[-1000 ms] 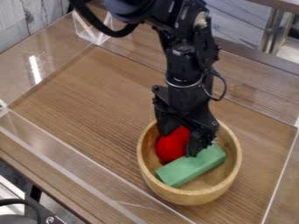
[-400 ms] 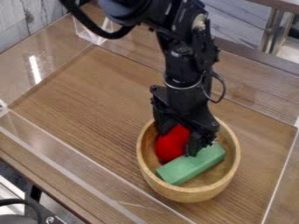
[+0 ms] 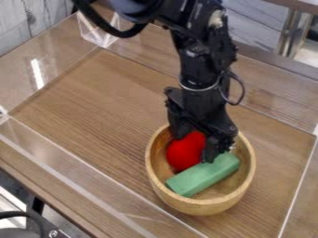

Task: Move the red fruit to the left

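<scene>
Red fruit: the red fruit (image 3: 185, 151) is a small, matte, rounded piece lying inside a wooden bowl (image 3: 162, 181), in the bowl's left half as seen by the camera.
Fruit and tool: the black tool (image 3: 199, 139) points straight down into the bowl, directly over the fruit; its fingers (image 3: 218, 143) are spread apart and reach down on either side of the fruit's top. Whether they touch the fruit cannot be told.
Green piece: a light-green elongated block (image 3: 204, 176) lies in the bowl just beside the fruit, toward the front right, resting against the bowl's inner wall.
Bowl: it sits on a wood-grain surface (image 3: 99, 102), toward the near right part.
Arm: the black robot arm (image 3: 196, 56) comes down from the top of the view.
Surroundings: clear plastic walls (image 3: 37, 65) enclose the surface.
</scene>
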Controlling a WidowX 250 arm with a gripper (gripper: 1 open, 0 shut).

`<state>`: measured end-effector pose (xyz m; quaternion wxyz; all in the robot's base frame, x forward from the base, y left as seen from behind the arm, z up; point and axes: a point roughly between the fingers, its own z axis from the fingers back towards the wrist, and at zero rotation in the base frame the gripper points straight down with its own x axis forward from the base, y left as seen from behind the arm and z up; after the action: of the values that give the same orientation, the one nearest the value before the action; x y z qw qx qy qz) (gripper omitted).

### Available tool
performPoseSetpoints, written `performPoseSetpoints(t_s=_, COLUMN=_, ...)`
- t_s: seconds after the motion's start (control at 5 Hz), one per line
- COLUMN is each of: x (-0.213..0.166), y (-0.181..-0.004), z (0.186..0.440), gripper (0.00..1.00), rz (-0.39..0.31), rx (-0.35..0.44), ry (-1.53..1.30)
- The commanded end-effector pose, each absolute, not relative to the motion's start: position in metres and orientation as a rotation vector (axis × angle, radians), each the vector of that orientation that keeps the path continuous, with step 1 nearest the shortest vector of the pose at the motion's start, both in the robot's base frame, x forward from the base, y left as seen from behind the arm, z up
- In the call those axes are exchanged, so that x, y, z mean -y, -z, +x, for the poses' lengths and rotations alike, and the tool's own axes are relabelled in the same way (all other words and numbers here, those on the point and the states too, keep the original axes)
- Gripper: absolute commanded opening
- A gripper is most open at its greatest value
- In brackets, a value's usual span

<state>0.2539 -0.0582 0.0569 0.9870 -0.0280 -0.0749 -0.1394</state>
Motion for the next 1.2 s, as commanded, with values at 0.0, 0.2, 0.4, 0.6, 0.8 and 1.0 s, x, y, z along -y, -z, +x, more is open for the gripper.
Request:
performPoseSetpoints(t_s=0.0, x=0.063, y=-0.062, z=0.261, gripper=1.0, rz=-0.064, rx=0.191, ry=0.343)
performPoseSetpoints(t_s=0.2, x=0.068, y=-0.069, z=0.259, gripper=1.0, rz=-0.075, rx=0.19, ry=0.393)
performPoseSetpoints(t_s=0.4, x=0.073, y=-0.078, z=0.256, gripper=1.0, rz=-0.084, rx=0.193, ry=0.438)
performPoseSetpoints(t_s=0.6, x=0.065, y=-0.076, z=0.256, gripper=0.0, rz=-0.082, rx=0.193, ry=0.426)
performPoseSetpoints(t_s=0.8, x=0.062, y=-0.086, z=0.255, gripper=0.0, rz=-0.073, rx=0.202, ry=0.384)
performPoseSetpoints(t_s=1.0, x=0.057, y=-0.107, z=0.255, gripper=0.0, rz=-0.062, rx=0.231, ry=0.332)
